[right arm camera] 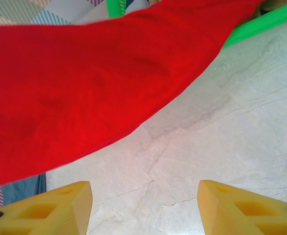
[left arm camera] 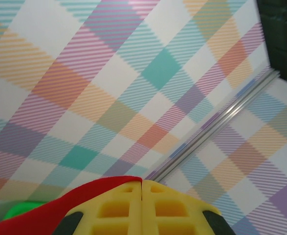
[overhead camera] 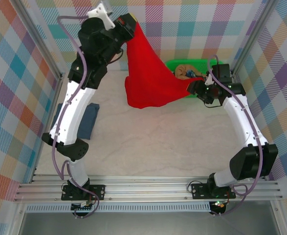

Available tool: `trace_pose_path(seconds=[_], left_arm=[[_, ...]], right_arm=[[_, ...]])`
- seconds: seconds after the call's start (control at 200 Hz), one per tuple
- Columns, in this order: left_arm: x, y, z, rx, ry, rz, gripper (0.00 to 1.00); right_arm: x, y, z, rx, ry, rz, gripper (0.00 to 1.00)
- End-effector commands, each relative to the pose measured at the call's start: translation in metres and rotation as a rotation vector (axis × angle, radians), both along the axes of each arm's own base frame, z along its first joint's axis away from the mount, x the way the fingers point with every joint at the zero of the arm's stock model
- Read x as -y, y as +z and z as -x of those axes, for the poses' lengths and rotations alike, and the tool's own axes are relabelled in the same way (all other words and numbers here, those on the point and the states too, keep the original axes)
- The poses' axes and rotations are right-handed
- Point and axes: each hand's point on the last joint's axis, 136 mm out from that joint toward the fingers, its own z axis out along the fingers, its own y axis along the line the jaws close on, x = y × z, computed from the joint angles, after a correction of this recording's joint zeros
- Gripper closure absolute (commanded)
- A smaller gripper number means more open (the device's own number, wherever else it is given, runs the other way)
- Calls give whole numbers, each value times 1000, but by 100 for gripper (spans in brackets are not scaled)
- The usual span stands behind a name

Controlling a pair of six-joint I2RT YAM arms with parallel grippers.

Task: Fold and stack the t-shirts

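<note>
Left gripper was clamped shut on a corner of the big bright red cloth t-shirt, hoisted up left of the green plastic bin, with its far end trailing into that bin. Right gripper hung beside the bin, fingers apart, holding nothing. The slate-blue t-shirt lay far to the bin's left. My worry was the trailing end snagging the rim and yanking the cloth out of that one pinch.

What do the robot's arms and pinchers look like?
The left arm and right arm have smooth white tubes joined by chunky black joints, with thin lilac cables looping along them. The left gripper and right gripper have yellow plastic fingers with square hollows.
</note>
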Motion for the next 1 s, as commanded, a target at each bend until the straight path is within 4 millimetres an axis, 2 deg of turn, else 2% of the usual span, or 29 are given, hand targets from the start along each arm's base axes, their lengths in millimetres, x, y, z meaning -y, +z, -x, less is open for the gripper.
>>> trace_pose_path(seconds=[0.0, 0.105, 0.195, 0.28, 0.38, 0.5, 0.585, 0.655, 0.75, 0.83, 0.885, 0.96, 1.0], left_arm=[[-8, 46, 26, 129, -47, 64, 100], [-12, 68, 41, 186, -82, 128, 100], [-23, 89, 57, 240, -83, 178, 100], [-35, 100, 65, 262, -58, 203, 100], [-56, 97, 63, 241, 38, 178, 100], [-102, 82, 48, 181, 255, 120, 100], [-146, 48, 22, 55, 455, 68, 100], [-188, 4, -1, -98, 626, 14, 100], [-224, -57, -25, -275, 784, -113, 100], [-250, -101, -41, -367, 887, -238, 100], [-272, -136, -52, -453, 915, -243, 100], [-282, -189, -79, -574, 833, -196, 100], [-269, -214, -97, -610, 725, -195, 98]], right_arm=[[2, 22, -1, 74, -11, -22, 41], [-1, 24, -1, 92, -5, -44, 40], [-1, 24, 0, 102, -12, -52, 39], [0, 22, 2, 104, -20, -59, 39], [-2, 19, 4, 98, -21, -68, 39], [-6, 15, 5, 89, -9, -76, 39], [-13, 7, 6, 64, 13, -66, 39], [-21, -2, 7, 34, 32, -49, 39], [-34, -15, 8, -2, 59, -47, 39], [-45, -26, 9, -31, 83, -43, 39], [-54, -32, 10, -47, 102, -41, 39], [-63, -40, 11, -70, 122, -34, 39], [-66, -44, 11, -80, 128, -33, 38]])
